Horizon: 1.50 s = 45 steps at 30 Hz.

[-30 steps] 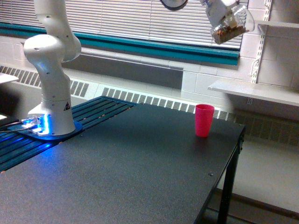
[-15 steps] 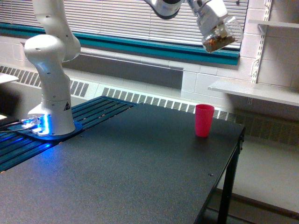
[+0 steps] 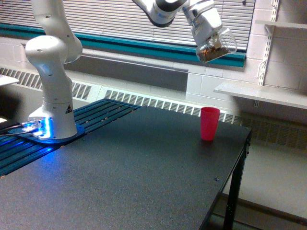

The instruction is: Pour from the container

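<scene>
Clear plastic, brown granular bits inside: the small see-through cup-like container (image 3: 217, 46) hangs in the upper right of the frame, high above the surface, in front of the window blinds (image 3: 115, 21). It is tilted, mouth pointing toward the right and slightly up; the brown bits lie heaped against its lower side.

White gripper (image 3: 205, 23) holds the container from the upper left. The jaws are closed around its body, though the exact finger contact is hard to make out at this size. The white arm's upper links (image 3: 160, 8) run off the top edge of the frame.

Below and a little left of the container, well apart from it: an opaque pink-red tapered cup (image 3: 209, 123), upright, near the far right edge of the dark speckled surface (image 3: 124, 177). Nothing touches the cup.

Left of frame: the arm's white base column (image 3: 53, 81) on a round mount lit with blue light (image 3: 41, 128), set on dark blue slats (image 3: 93, 115).

Background: a teal band (image 3: 144, 48) under the blinds, a long white radiator grille (image 3: 153, 101) along the wall, white wall shelves (image 3: 261, 93) at the right edge.
</scene>
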Tool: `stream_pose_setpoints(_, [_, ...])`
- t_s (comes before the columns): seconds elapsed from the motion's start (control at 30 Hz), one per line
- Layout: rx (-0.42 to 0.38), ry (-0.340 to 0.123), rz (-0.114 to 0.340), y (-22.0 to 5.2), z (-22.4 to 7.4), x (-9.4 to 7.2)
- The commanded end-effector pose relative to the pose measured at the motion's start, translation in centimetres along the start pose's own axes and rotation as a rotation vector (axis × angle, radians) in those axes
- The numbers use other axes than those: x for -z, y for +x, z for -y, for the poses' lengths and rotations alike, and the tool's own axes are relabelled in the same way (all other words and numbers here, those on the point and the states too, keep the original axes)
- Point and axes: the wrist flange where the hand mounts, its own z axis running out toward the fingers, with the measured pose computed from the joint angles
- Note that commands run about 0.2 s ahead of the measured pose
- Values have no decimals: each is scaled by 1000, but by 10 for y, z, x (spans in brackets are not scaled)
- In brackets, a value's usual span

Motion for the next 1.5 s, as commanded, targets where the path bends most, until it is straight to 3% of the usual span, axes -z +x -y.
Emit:
stream_pose_setpoints(0.03, [11, 7, 12, -19, 12, -6])
stream_pose_setpoints(0.53, [0, -9, 80, -51, 6, -39])
stream_pose_setpoints(1.5, [39, -47, 192, -101, 17, -81])
